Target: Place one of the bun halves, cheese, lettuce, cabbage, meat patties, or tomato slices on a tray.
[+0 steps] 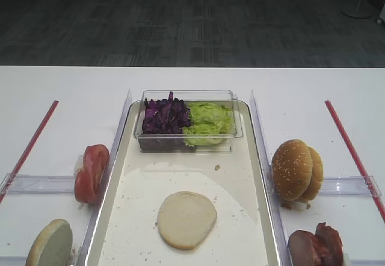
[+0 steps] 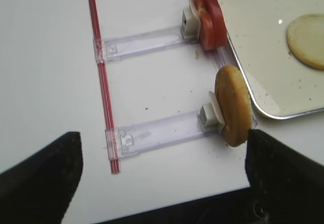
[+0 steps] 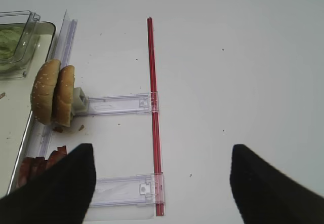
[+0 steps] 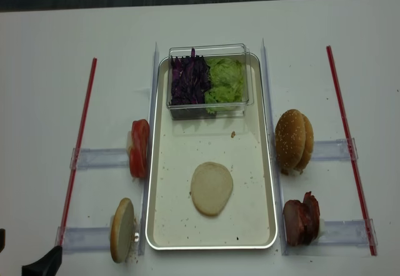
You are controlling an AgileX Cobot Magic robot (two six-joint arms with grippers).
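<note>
A pale bun half (image 1: 186, 219) lies flat on the floor of the long silver tray (image 1: 240, 182). A second bun half (image 2: 233, 105) stands on edge left of the tray, with the tomato slices (image 1: 91, 173) behind it. Cabbage (image 1: 165, 115) and lettuce (image 1: 207, 121) fill a tub at the tray's far end. The meat patties (image 1: 316, 245) stand to the tray's right. No cheese shows. My left gripper (image 2: 162, 178) is open over the table's near left edge, empty. The right gripper (image 3: 162, 183) is open and empty over bare table right of the patties.
Sesame buns (image 1: 296, 170) stand on edge right of the tray. The clear tub (image 1: 237, 135) sits on the tray. Red strips (image 1: 30, 145) (image 1: 352, 148) with clear plastic holders (image 1: 42, 183) flank both sides. The table's near edge (image 2: 167, 203) is under the left gripper.
</note>
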